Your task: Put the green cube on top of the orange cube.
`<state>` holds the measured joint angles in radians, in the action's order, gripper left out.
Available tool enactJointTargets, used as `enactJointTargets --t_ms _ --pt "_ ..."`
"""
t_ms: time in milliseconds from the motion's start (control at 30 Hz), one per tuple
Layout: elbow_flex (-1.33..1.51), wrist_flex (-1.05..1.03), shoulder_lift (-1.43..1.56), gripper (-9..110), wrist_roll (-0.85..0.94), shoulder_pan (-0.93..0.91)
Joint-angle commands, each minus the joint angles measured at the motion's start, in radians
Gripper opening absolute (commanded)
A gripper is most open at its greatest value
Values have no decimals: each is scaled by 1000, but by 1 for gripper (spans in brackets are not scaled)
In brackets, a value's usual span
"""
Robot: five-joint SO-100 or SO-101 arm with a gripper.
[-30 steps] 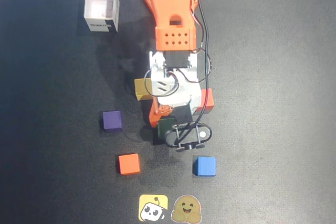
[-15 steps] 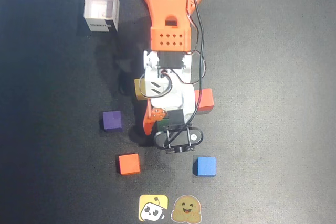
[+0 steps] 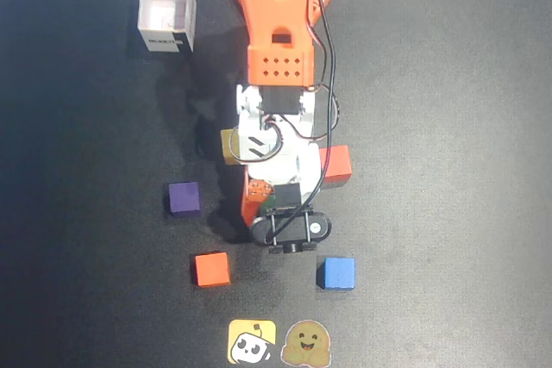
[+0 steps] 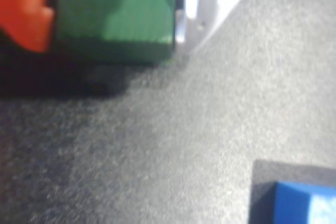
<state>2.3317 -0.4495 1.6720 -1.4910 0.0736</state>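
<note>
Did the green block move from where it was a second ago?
No. In the overhead view the green cube sits in about the same place as before, between the gripper fingers.

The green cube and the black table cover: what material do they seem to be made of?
The green cube, held in the claw, looks like painted wood or solid plastic. Its faces are matte and plain, with no shine, though the wrist view is too blurred to show any grain. The black table cover looks like felt or a foam mat. It has a fine, grainy, non-reflective texture.
</note>
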Motion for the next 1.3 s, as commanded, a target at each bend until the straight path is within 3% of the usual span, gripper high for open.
enactJointTargets --t_ms 0,333,567,800,1267 --pt "0 14 5 17 -9 11" --pt "20 14 -15 16 -21 23" --pt "20 25 -15 5 -23 25" --pt "20 18 -8 3 -31 21" --pt "-132 -396 224 3 -75 -66"
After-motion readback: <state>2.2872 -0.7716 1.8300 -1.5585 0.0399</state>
